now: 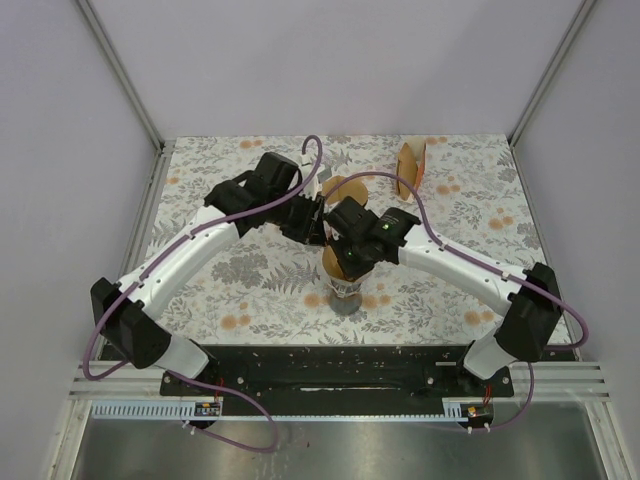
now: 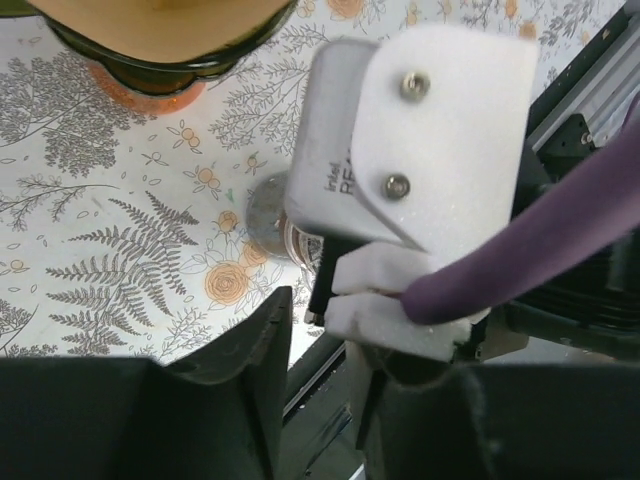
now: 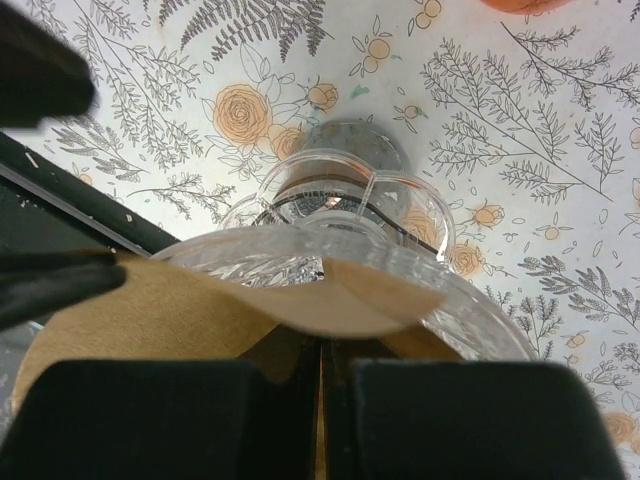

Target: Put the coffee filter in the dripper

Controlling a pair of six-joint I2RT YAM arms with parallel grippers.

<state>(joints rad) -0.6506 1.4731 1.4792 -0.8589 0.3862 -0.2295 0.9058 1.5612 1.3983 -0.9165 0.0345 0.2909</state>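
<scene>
Covering the dripper rim, coffee filter seems pinched by right gripper

Lab robot cell: white panels and aluminium posts box in the arms, floral cloth beneath them, cable duct behind their bases.

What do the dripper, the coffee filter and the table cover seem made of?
The dripper looks like clear glass or plastic, glossy with highlights. The coffee filter looks like thin matte brown paper, its edge curling. The table cover is a floral print; fabric or vinyl, unclear.
</scene>
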